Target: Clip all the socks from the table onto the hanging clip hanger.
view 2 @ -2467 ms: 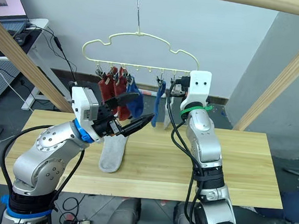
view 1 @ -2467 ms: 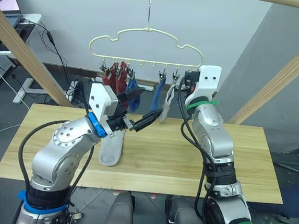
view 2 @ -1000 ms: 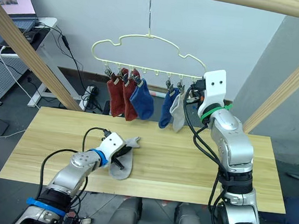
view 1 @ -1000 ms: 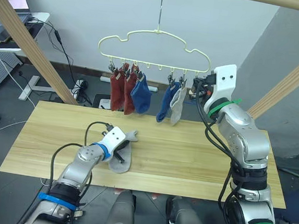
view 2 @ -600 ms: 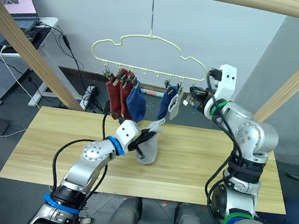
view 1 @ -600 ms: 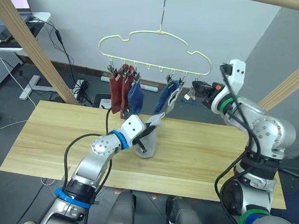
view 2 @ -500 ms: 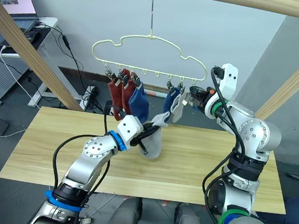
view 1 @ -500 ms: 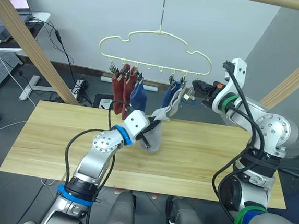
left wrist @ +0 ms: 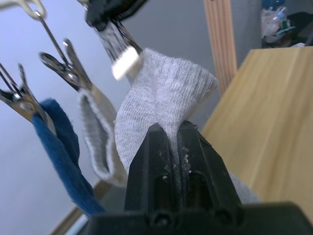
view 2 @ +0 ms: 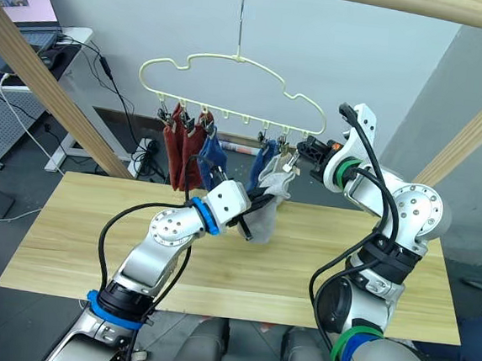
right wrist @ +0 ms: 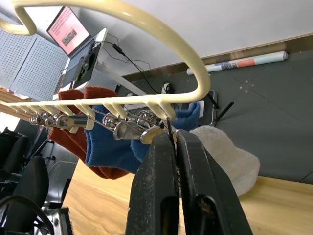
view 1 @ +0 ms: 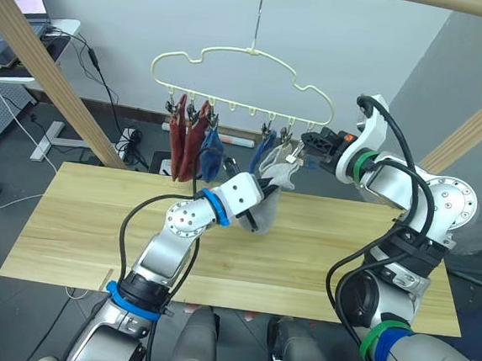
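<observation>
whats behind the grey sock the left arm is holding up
Behind the held grey sock hang a clipped grey sock and a blue sock; their far sides are hidden.

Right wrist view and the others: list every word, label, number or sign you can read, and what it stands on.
No text can be read in any view.
Laptop screen: shows a picture and marks, too small and blurred to read.
Rolled sheet on the floor: coloured print, illegible.
Socks, clip hanger, table, left gripper, right gripper: no markings visible.
</observation>
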`<state>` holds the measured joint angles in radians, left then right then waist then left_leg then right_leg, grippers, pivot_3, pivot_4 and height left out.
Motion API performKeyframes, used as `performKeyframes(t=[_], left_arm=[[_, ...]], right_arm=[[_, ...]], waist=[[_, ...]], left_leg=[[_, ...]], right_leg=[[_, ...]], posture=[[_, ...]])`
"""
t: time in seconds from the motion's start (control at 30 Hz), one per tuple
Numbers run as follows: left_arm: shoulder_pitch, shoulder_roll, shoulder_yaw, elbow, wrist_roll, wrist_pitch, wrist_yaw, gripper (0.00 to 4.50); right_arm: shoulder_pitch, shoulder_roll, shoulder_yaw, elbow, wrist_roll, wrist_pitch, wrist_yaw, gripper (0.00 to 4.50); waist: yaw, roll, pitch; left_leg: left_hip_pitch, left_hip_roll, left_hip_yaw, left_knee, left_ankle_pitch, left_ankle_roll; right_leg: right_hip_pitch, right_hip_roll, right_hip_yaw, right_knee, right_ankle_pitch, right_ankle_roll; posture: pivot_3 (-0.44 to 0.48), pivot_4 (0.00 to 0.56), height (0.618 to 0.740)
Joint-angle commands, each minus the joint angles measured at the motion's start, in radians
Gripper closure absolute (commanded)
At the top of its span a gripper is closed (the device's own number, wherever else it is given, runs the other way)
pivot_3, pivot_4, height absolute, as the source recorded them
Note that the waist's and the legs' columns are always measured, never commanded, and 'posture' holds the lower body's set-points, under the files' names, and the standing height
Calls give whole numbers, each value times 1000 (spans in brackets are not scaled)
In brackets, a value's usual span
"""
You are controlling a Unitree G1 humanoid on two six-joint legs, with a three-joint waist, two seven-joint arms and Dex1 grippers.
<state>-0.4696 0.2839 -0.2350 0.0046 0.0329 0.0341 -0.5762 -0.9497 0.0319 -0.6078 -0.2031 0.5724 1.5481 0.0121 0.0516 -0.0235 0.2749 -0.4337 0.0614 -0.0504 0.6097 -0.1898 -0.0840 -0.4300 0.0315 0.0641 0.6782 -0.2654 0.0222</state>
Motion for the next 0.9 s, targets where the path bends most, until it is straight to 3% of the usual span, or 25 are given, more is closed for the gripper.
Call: performKeyframes(t=[0.03,0.2,0.3,0.5,0.63,0.7,0.8,0.9], left_arm=[[-24,-11,15,-4,6,-41,25,4486],[-25,-15,0,9,5,-45,14,4486],[-21,-20,-5,6,4,-42,11,4500],[-25,-24,-5,0,2,-35,5,4500],[-25,-37,-9,-16,-30,-4,-26,4500],[-26,-54,-9,-20,-61,31,-48,4500],[-34,-107,16,-18,-153,141,-65,3776],[-39,-151,35,-23,-227,268,-61,2915]], right_arm=[[18,0,-25,-17,-17,36,-22,4500],[13,14,-44,-23,-18,47,-21,4500],[3,33,-72,-26,-16,59,-23,3805],[3,37,-89,-28,-1,66,-17,1589],[38,-62,-60,-52,95,66,118,260],[65,-129,-72,-64,173,66,190,40],[120,-205,-74,-104,227,66,258,0],[235,-283,27,-168,226,-12,312,0]], waist=[[-1,0,0],[-1,0,0],[-1,0,0],[-12,1,1],[-18,1,1],[-21,1,1],[-24,2,1],[-30,2,1]], left_leg=[[0,0,0,0,0,0],[0,0,0,0,0,0],[0,0,0,0,0,0],[-1,0,0,-1,0,0],[-2,0,0,-1,0,0],[-2,0,0,-1,0,0],[-2,0,0,-1,0,0],[-2,0,0,-1,0,0]], right_leg=[[0,0,0,0,0,0],[0,0,0,0,0,0],[0,0,0,0,0,0],[-2,0,0,0,0,0],[-2,0,0,0,0,0],[-2,0,0,0,0,0],[-2,0,0,0,0,0],[-1,0,0,0,0,0]], posture=[[152,278,740],[152,278,740],[152,278,740],[153,282,740],[154,282,740],[154,282,740],[137,282,740],[128,280,740]])
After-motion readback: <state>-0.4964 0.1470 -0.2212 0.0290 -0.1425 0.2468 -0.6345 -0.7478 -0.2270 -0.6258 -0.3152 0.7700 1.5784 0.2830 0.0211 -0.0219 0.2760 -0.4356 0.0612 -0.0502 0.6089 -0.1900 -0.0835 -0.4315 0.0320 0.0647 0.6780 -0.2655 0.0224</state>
